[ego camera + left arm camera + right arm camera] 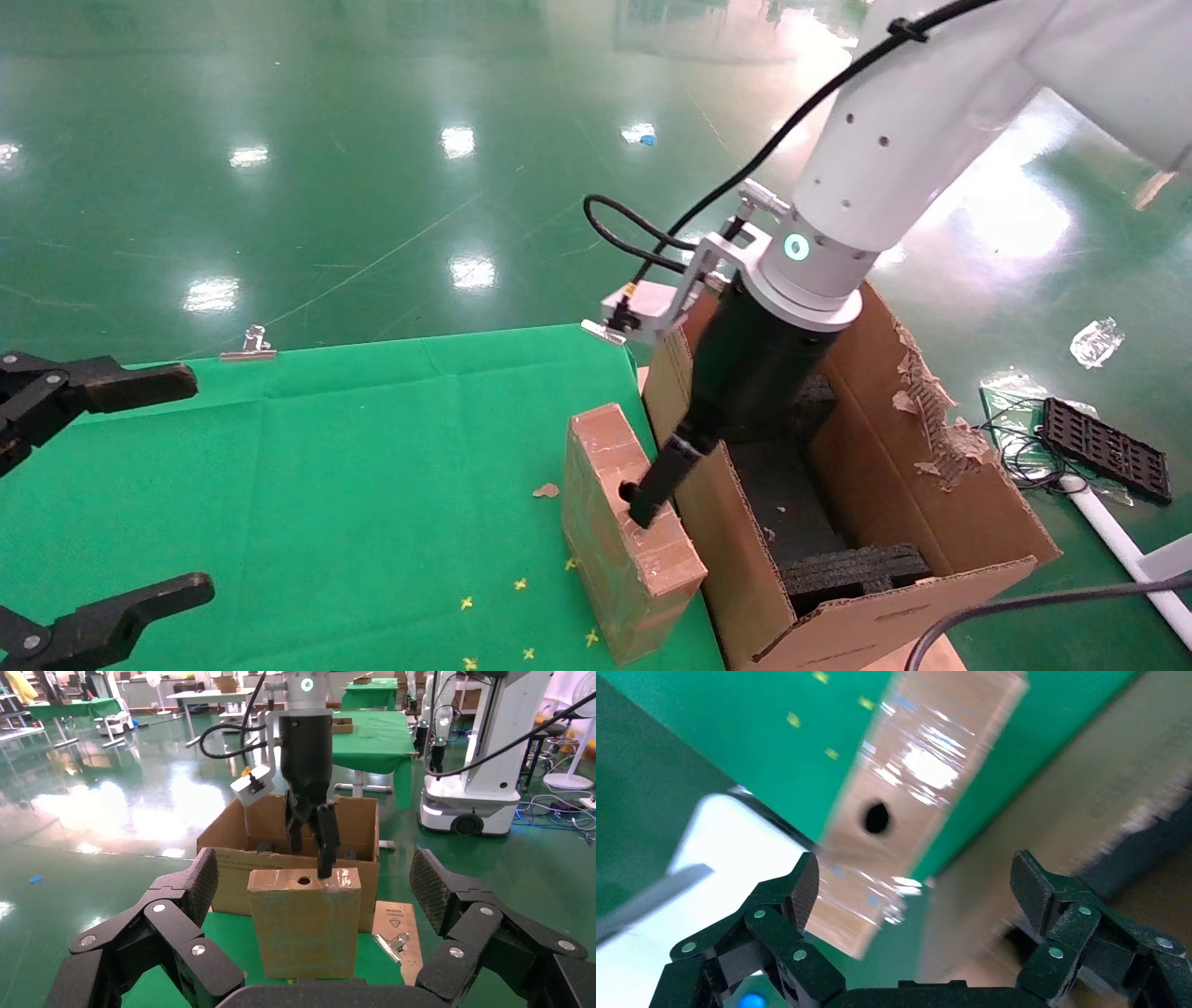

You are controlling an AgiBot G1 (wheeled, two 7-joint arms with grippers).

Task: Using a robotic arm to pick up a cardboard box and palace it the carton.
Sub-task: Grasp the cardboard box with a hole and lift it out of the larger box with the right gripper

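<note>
Right claw [652, 499] of the robotic arm [894, 149] spread apart over the top narrow face of the cardboard box [624, 536], one finger [659, 480] tipped down beside the round hole, nothing clamped yet. Cardboard box upright on edge at the right rim of the green counter [326, 485], wrapped in glossy tape, touching or just beside the near-left wall of the carton [931, 522]. Carton open-topped to the right of the counter, far-right wall ragged, black foam pieces [852, 564] inside. Left claw [93, 494] at the left edge over the counter, fingers wide apart, idle. Small yellow crosses [521, 615] on the cloth near the box.
</note>
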